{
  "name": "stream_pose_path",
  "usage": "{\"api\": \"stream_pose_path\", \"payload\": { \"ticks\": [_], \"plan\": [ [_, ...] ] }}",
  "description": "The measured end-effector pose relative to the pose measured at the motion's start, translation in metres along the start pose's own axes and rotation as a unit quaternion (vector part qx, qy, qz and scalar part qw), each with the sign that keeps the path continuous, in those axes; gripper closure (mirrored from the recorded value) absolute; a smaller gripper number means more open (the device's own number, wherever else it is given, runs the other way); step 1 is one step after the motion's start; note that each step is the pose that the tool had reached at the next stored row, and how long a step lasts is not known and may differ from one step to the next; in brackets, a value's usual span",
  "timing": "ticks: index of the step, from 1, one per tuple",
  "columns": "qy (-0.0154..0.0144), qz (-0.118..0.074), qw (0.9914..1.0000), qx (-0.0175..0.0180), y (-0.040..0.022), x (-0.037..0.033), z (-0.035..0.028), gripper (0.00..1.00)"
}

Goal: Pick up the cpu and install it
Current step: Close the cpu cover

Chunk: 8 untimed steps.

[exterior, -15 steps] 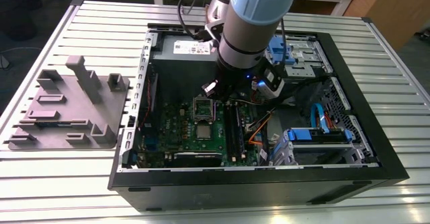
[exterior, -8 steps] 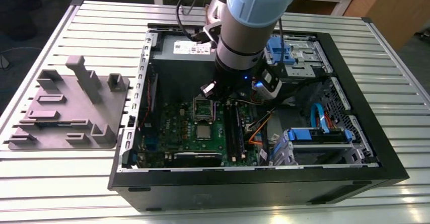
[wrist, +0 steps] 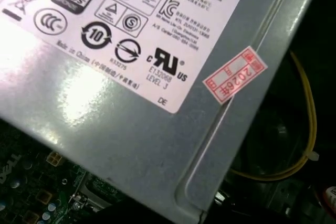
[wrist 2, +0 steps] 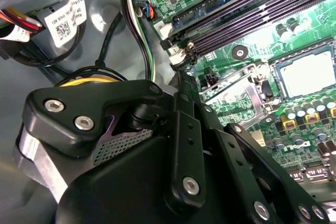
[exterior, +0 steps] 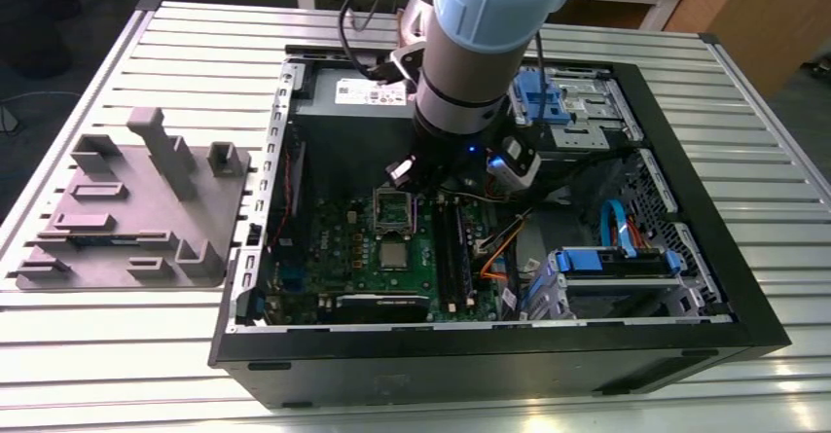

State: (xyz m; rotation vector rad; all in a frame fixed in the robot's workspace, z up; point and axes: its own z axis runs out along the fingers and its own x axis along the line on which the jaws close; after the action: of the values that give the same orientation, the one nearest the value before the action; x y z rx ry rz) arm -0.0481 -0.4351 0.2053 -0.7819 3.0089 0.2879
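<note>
The cpu is a small pale silver square lying flat in the socket of the green board, inside the open computer case. In the second wrist view the cpu sits within its dark socket border, with the silvery socket frame hinged open beside it. My gripper hangs under the arm's wrist, over the board just beyond the socket frame; it is apart from the cpu. The gripper's black linkage fills the near part of the second wrist view, tips hidden.
A big grey labelled metal box stands at the case's far end. Memory slots, cables and blue drive bays crowd the case. A grey tray lies on the slatted table at the exterior view's left.
</note>
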Motion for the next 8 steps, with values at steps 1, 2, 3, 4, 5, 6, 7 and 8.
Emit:
{"api": "stream_pose_path", "payload": {
  "ticks": [1,2,3,4,5,6,7,8],
  "plan": [
    [-0.0001,0.0,1.0,0.0001,0.0005,0.0004,0.0004,0.9],
    [-0.0002,0.0,1.0,0.0001,0.0007,0.0007,0.0007,0.9],
    [-0.0003,0.0,1.0,0.0001,0.0008,0.0009,0.001,0.9],
    [-0.0004,0.0,1.0,0.0001,0.0009,0.0009,0.0011,0.9],
    [-0.0004,0.0,1.0,0.0001,0.0009,0.0009,0.0011,0.9],
    [-0.0005,0.0,1.0,0.0001,0.0009,0.001,0.0012,0.9],
    [-0.0005,0.0,1.0,0.0001,0.001,0.0011,0.0013,0.9],
    [-0.0006,0.0,1.0,0.0001,0.001,0.0013,0.0015,0.9]
  ]
}}
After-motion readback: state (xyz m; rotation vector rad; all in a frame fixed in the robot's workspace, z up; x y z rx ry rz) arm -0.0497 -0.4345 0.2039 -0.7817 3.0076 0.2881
